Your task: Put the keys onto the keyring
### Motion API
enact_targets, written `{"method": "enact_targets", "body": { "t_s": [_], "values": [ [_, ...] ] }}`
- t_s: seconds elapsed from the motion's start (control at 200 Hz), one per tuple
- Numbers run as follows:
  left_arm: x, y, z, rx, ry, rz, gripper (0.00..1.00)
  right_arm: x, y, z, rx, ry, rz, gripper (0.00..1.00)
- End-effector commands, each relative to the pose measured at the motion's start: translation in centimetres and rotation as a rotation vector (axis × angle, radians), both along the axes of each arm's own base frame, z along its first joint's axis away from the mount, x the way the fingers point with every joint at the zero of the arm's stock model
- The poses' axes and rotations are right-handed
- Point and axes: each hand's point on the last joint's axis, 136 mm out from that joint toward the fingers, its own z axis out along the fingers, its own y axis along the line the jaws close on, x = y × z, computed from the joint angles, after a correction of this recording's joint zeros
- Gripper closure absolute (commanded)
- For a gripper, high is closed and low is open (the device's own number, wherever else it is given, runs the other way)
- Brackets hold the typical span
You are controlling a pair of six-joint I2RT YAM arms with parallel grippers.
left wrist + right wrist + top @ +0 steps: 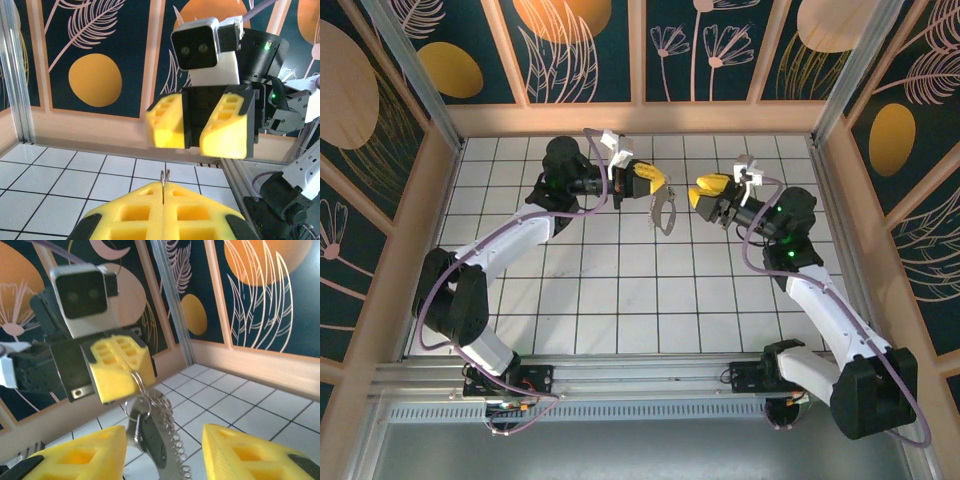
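Observation:
My left gripper (pixel 658 184) is shut on the wire top of the keyring (pixel 137 383), holding it above the tiled floor. From the left wrist view just the ring's thin wire tip (pixel 165 177) sticks out of the shut yellow pads (pixel 200 212). The ring's jagged coiled loop (pixel 172 437) hangs below, with a black-headed key (pixel 153 441) and a silver key (pixel 132 424) dangling on it. My right gripper (pixel 699 192) faces the left one, open, its yellow fingers (pixel 80 457) short of the hanging bunch without touching it.
The white tiled floor (pixel 620 290) lies inside wooden walls with dark floral panels (pixel 580 50). A metal corner post (pixel 170 300) stands behind the left gripper. Both arms meet near the back middle of the floor.

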Motion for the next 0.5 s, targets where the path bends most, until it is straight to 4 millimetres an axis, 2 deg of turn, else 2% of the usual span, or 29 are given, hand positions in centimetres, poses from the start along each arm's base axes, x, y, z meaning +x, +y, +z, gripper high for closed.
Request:
{"method": "enact_targets", "body": {
  "t_s": [0.0,0.135,0.491],
  "values": [
    [-0.6,-0.4,0.5,-0.028,-0.021,-0.036,1.00,-0.5,0.3,2.9,0.095,-0.047,0.060,0.54],
    [-0.8,-0.5,0.8,-0.038,-0.019,-0.050,1.00,-0.3,0.9,3.3,0.117,-0.052,0.102,0.53],
    [-1.1,-1.1,0.7,-0.039,-0.010,-0.071,1.00,-0.3,3.2,2.7,0.126,-0.049,0.197,0.51]
  ]
}}
